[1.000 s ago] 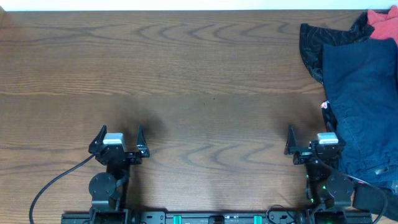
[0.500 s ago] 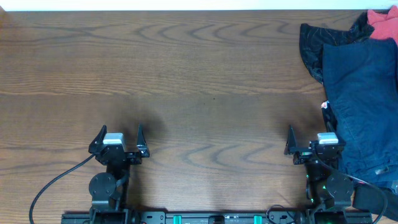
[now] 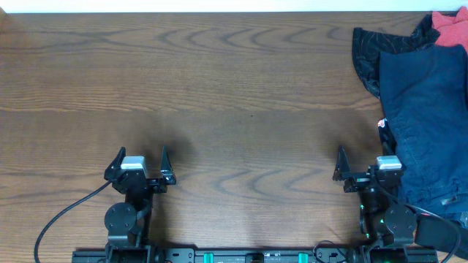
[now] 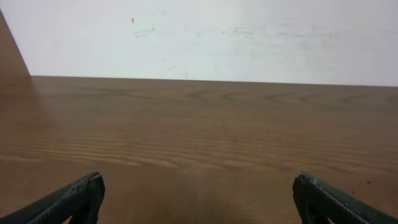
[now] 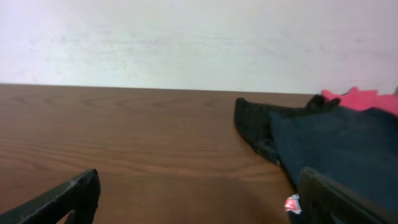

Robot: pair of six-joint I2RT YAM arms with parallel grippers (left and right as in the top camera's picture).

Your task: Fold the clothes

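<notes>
L gripper, R gripper low, splayed

my jaws stand wide apart. one dark fingertip pokes up in the bottom left corner and the other sits in the bottom right corner. the brown table shows between them. the wood has wavy lines that run from side to side, and it goes all the way back to a white wall. the wall has a few faint gray smudges and a tiny red dot near the top. a brown slanted strip stands at the far left edge.
</notes>
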